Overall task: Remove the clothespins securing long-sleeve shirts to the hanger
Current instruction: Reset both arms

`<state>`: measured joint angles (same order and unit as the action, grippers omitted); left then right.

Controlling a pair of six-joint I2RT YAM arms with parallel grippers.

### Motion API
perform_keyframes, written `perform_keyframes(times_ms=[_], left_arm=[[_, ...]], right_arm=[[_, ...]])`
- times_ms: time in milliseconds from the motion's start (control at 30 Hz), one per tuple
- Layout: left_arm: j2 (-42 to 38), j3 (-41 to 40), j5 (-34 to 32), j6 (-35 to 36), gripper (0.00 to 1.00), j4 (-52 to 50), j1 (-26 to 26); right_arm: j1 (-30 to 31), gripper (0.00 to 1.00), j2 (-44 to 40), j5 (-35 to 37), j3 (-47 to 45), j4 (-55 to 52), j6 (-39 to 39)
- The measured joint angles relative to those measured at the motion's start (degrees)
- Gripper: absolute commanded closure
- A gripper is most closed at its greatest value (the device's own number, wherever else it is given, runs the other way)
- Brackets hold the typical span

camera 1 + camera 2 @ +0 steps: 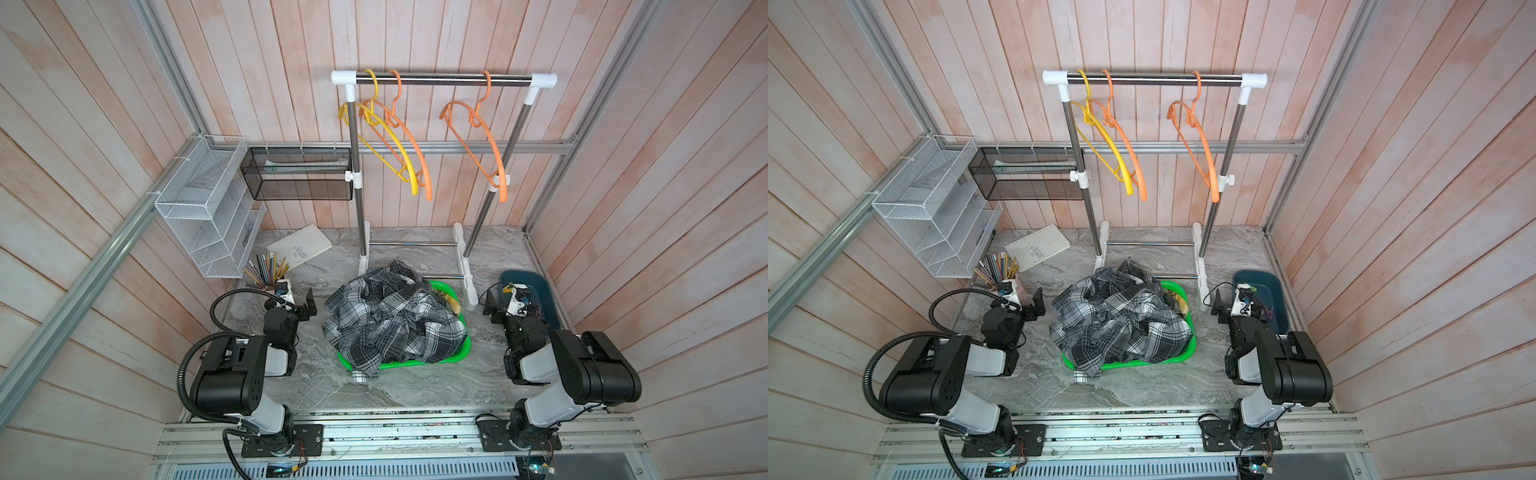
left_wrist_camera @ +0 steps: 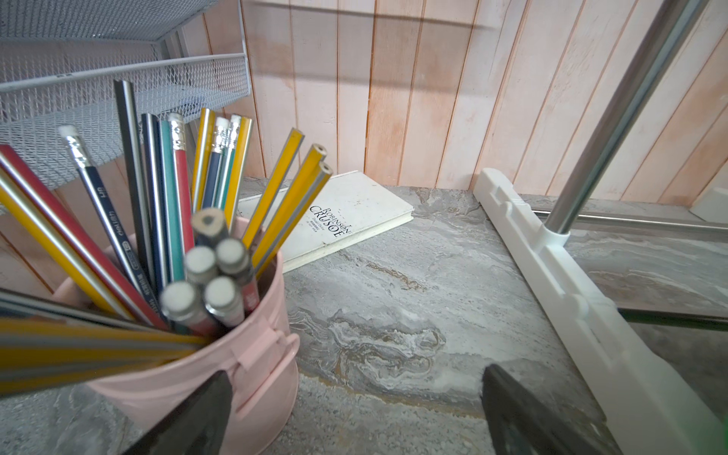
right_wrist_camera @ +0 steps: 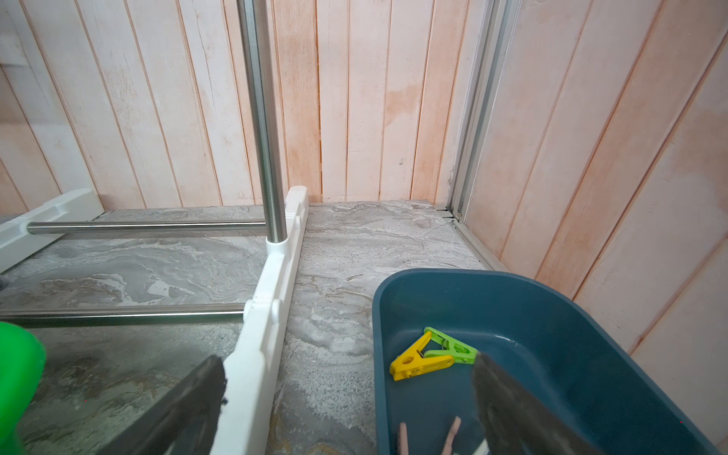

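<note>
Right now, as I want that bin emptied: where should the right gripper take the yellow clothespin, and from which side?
Probably from above, at the solid joined end of the yellow clothespin: it lies flat on the floor of the blue bin, splayed arms beside the green clothespin.

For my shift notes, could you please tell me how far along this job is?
Done: nothing yet; the hangers hang bare, the shirts lie piled in the green basket, clothespins sit in the blue bin. In hand: nothing; left tool and right tool are open, empty. Left: seemingly all of it.
</note>
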<state>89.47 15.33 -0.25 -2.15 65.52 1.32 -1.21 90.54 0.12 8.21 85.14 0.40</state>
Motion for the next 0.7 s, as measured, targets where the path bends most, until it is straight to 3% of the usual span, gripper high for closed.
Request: perform_keyframes(times_ms=[700], left_arm=[[0.00, 0.00, 3.98, 1.73, 0.00, 0.85, 0.52]], right_arm=[[-1.09, 0.02, -0.02, -0.24, 2.73, -6.51, 0.50]])
